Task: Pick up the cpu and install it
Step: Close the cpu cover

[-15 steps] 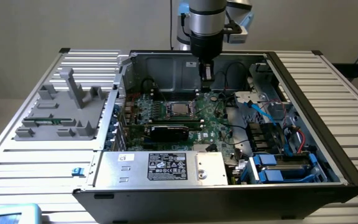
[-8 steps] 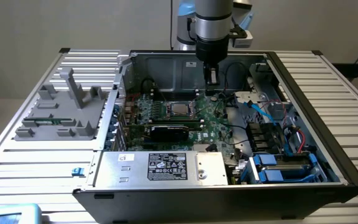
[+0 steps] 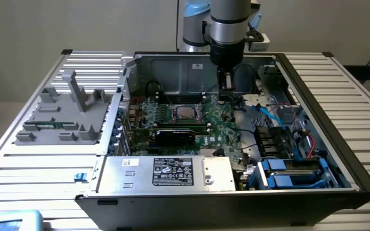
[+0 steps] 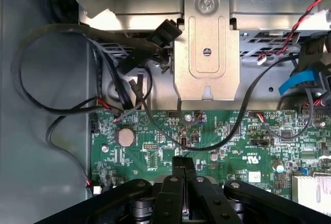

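Cpu (image 3: 185, 112) lies flat inside the black socket frame (image 3: 169, 111) on the motherboard (image 3: 220, 127), silvery top up. The gripper (image 3: 227, 86) hangs to the exterior view's right of it, fingers pressed together on nothing. A thin black cable (image 4: 204, 148) loops across the board by the fingertips. I reckon travel here wants height and a level wrist to avoid snagging.

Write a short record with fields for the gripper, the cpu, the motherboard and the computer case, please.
gripper: shut, holding nothing, above the motherboard
cpu: flat in the black-framed socket, at the exterior view's left of the gripper, untouched
computer case: open, lying on its side
motherboard: green, flat inside the computer case
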You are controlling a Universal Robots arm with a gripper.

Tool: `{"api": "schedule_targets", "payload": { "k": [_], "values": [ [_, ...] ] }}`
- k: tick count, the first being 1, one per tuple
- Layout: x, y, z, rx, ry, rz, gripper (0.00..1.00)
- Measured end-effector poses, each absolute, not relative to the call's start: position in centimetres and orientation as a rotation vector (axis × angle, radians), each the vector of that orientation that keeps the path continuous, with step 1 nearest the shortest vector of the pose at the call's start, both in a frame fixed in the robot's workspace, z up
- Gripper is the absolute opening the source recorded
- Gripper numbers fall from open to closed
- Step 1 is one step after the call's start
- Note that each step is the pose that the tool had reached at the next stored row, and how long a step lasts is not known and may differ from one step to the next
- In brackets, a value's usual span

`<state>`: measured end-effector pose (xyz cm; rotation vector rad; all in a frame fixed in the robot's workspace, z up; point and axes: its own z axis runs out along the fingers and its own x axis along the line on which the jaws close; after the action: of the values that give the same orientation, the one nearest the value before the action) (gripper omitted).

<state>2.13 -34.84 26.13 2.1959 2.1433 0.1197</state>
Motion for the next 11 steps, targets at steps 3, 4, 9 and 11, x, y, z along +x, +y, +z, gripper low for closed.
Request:
{"api": "schedule_targets", "payload": {
  "k": [3, 4, 9, 11],
  "values": [
    [2.71, -34.98, 25.82, 2.199, 2.146, 0.127, 0.11],
    [2.84, -35.02, 25.73, 2.202, 2.148, 0.133, 0.11],
    [3.07, -35.39, 25.32, 2.222, 2.163, 0.167, 0.11],
    [3.07, -35.62, 25.2, 2.23, 2.17, 0.173, 0.11]
  ]
}}
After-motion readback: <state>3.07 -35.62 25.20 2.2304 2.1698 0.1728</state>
